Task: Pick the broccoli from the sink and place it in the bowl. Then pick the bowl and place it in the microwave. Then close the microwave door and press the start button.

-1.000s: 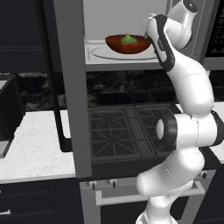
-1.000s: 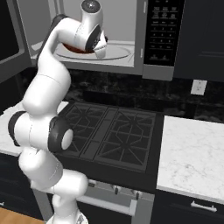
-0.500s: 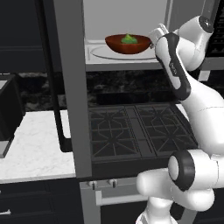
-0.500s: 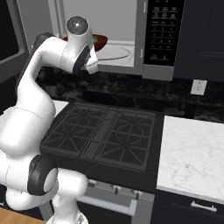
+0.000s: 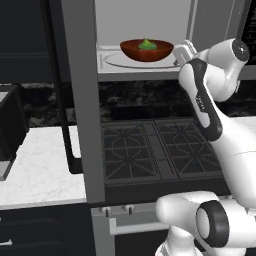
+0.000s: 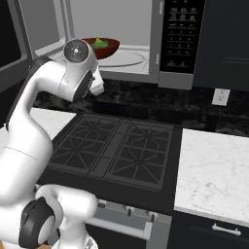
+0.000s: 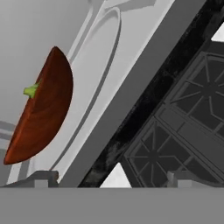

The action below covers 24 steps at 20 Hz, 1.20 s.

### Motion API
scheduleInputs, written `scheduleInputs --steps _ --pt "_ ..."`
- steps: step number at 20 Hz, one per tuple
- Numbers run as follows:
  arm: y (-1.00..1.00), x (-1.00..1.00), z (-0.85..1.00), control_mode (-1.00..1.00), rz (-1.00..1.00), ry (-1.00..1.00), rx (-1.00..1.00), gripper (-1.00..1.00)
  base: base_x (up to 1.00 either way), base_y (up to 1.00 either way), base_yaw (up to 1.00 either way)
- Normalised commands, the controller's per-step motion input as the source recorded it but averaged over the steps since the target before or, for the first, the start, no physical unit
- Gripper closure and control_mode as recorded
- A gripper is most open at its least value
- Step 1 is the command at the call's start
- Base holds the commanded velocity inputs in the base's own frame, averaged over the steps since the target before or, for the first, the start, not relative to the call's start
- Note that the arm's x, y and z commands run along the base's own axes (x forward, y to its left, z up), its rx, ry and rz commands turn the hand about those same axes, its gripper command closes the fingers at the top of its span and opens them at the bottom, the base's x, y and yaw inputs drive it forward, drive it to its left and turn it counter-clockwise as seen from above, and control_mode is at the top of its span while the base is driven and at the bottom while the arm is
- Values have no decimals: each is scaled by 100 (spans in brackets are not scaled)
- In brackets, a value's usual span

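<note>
The reddish-brown bowl (image 5: 146, 51) sits on the glass turntable (image 5: 115, 60) inside the open microwave (image 6: 146, 63). The green broccoli (image 5: 146, 44) lies in it. My gripper (image 5: 181, 50) hangs just outside the microwave's front edge, right of the bowl and apart from it. In the hand view the bowl (image 7: 41, 111) with the broccoli (image 7: 31, 90) shows at the left, rolled sideways, and my gripper (image 7: 113, 178) is open with nothing between its tips. The microwave door (image 5: 82, 100) stands wide open, edge-on, with its black handle (image 5: 61, 90). A dark corner of a boxy appliance (image 5: 9, 125) shows at far left.
The black button panel (image 6: 182, 29) is on the microwave's right side. Below lies the black stove (image 6: 114, 151) with its grates. White marble counter (image 6: 214, 170) runs to the right of it, and more counter (image 5: 40, 170) lies to the left under the door.
The arm has drawn back out of the microwave and the hand now sits lower and nearer the front edge. The bowl with the broccoli stays on the turntable. The jaws stay open.
</note>
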Motion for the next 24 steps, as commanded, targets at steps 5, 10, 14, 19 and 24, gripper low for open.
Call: scheduleInputs --steps 5,10,14,19,24 --pt "0 -40 -13 -100 0 -9 -2 -100 0 0 0" --pt "3 -16 -12 -100 0 -2 -4 -100 0 0 0" --pt "3 0 -12 -100 0 2 -2 -100 0 0 0" --pt "1 0 -21 -100 0 3 -1 -100 0 0 0" --pt "-13 7 -37 -100 0 0 -13 -100 0 0 0"
